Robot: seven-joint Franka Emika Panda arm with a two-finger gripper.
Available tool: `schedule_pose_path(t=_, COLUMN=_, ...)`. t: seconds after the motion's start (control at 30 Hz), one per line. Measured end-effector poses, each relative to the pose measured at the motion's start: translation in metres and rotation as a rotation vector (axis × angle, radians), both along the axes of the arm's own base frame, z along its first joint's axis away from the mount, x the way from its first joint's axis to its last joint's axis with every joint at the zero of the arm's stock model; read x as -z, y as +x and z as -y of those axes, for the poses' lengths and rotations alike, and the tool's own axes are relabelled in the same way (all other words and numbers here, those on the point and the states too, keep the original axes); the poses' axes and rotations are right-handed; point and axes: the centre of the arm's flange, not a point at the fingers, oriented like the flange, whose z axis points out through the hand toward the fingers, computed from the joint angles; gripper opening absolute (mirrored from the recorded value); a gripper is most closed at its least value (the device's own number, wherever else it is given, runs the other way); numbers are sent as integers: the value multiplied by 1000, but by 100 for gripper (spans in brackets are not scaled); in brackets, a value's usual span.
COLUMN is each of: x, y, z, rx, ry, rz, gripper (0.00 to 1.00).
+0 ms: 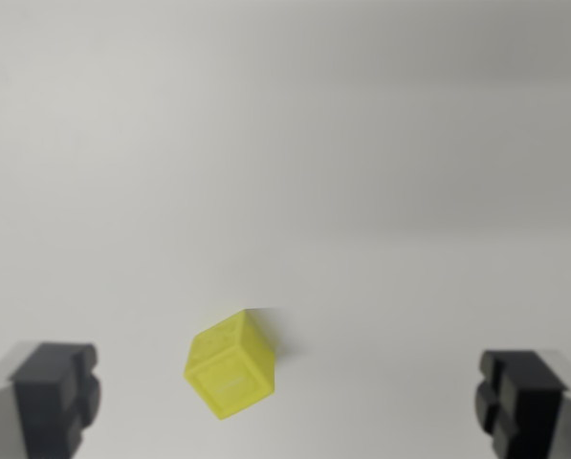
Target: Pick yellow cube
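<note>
1. Wrist view, what is cut off or unclear: only the tips of the gripper (290, 402) show, one dark finger (55, 397) at the wrist view's left bottom corner and the other at the right bottom corner. Both run out of the frame at the lower edge, so their full length and the body behind them are hidden. The whole picture is slightly soft, and faint raised marks on the faces of the cube (230, 363) cannot be read.

2. Wrist view, count: one yellow cube, two fingers, one table (285, 143). Only these show.

3. Wrist view, materials and shapes: the cube is bright yellow, looks like plastic, with crisp edges and slightly translucent faces. It sits turned at an angle, one corner pointing toward the bottom of the frame, with a small soft shadow on its right. The fingers are matt black, blocky, with stepped, notched pads. The table is a plain, smooth, pale grey-white surface with gentle shading toward the top.

4. Wrist view, jaws and cube: the jaws stand wide apart and grasp nothing. The cube rests on the table between the two fingers, nearer the left one, touching neither.
</note>
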Motion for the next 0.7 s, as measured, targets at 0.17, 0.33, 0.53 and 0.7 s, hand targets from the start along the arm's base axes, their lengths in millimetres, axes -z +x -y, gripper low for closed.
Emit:
schedule_pose_path(t=0.17, x=0, y=0, z=0, rx=-2, ry=0, rz=1, gripper=100)
schedule_pose_path(t=0.33, x=6, y=-6, z=-2, rx=-20, ry=2, rz=3, gripper=100)
schedule_pose_path(t=0.53, x=16, y=-14, z=-4, rx=-43, ry=4, rz=6, gripper=100)
schedule_pose_path(t=0.7, x=24, y=-22, z=-6, rx=-63, ry=6, rz=8, gripper=100)
